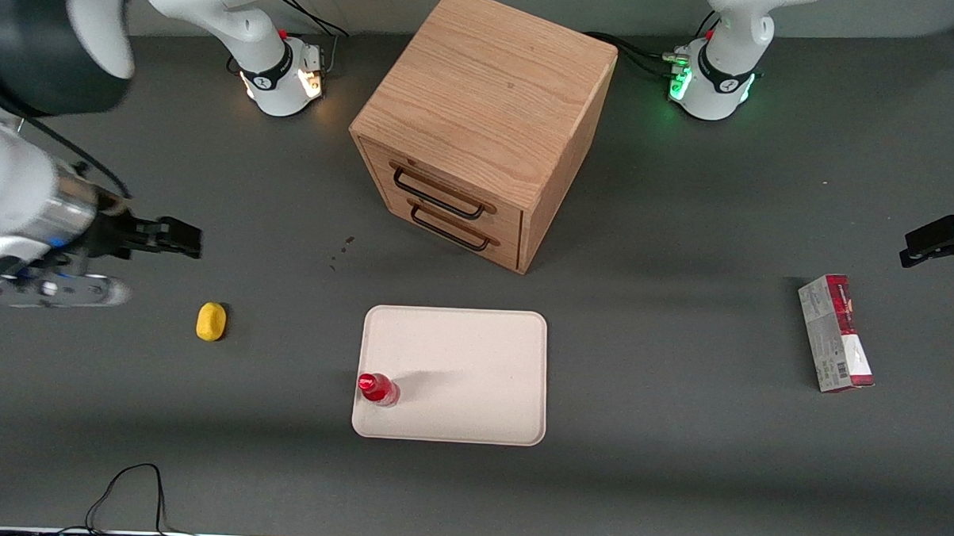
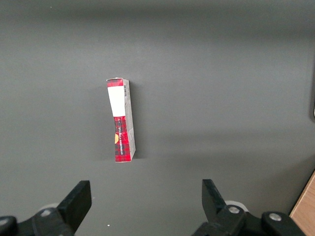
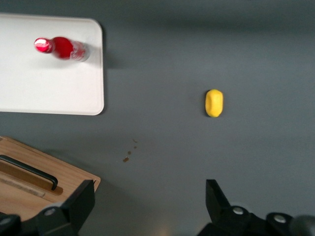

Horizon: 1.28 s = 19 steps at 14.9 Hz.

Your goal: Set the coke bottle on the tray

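Pincer [image 3: 147,206] spread wide and empty, I hover clear because the small red bottle [image 1: 377,389] stands upright on the cream rectangular tray [image 1: 474,363].

The pincer [image 1: 178,237] hangs empty, fingers spread apart, above the table

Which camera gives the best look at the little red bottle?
The right wrist view: the bottle shows large, standing on the tray. The front view shows it smaller; the left wrist view misses it. The gripper hangs open, away from it.
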{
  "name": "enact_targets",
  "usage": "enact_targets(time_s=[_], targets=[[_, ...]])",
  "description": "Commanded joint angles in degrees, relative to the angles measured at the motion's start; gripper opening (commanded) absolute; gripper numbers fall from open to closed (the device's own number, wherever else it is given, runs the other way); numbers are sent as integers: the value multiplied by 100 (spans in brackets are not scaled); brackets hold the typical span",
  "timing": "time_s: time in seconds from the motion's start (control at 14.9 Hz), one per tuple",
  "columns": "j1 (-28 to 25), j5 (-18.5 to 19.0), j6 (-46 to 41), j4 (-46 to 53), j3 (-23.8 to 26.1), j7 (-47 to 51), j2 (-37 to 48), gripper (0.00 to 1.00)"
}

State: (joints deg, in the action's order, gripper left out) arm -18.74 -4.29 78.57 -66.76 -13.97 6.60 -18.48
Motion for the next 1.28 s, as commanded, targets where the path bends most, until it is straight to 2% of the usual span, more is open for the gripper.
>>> enact_targets(time_s=[0.0,0.27,0.4,0.54,0.94,1.21], targets=[[230,-11,641,-1488,70,-237,1030,100],[844,24,721,-1875,254,-432,1399,100],[1230,77,721,-1911,499,-519,1470,100],[1627,330,704,-1841,921,-782,1461,100],[1628,420,633,-1779,896,-722,1461,100],[1444,420,633,-1788,642,-713,1452,100]])
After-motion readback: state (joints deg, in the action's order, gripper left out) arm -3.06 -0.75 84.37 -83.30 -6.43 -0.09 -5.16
